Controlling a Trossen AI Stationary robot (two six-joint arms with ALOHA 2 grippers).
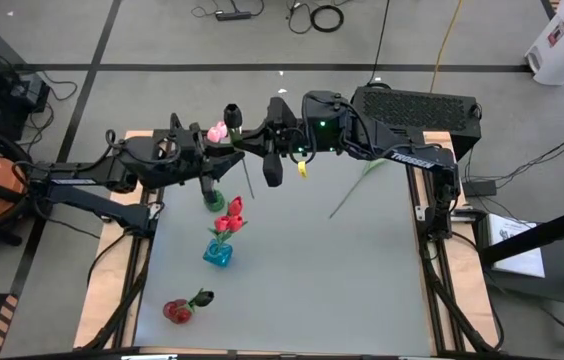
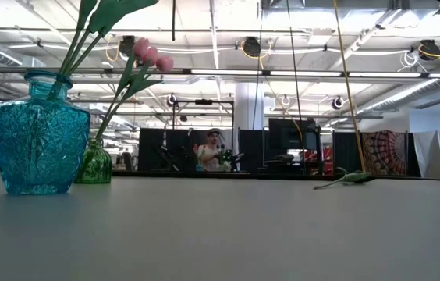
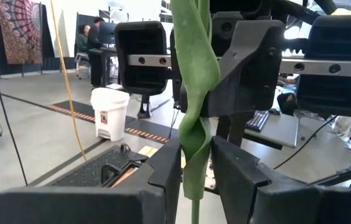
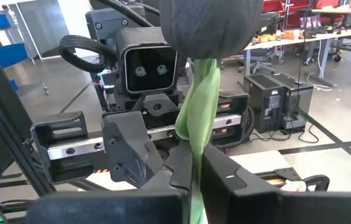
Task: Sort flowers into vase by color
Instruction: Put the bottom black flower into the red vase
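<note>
Lower left of high view: red vase (image 1: 176, 311) on the table (image 1: 342, 290). Above it, blue vase (image 1: 217, 254) with red tulips (image 1: 229, 218), then green vase (image 1: 216, 199). Loose stem (image 1: 357, 186) at right center. Top center, off the table: left tool (image 1: 230, 140) and right tool (image 1: 262, 141) meet, right clamped on one black tulip (image 1: 232, 115) stem, left still part open around it. Pink tulips (image 1: 217, 131) just left.

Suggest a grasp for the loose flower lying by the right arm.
Grip the loose flower at its bare mid-stem, tool straight down from above, jaws across the stem. It lies flat and diagonal on the table; leaves bunch at its far end, and its head is hidden.
</note>
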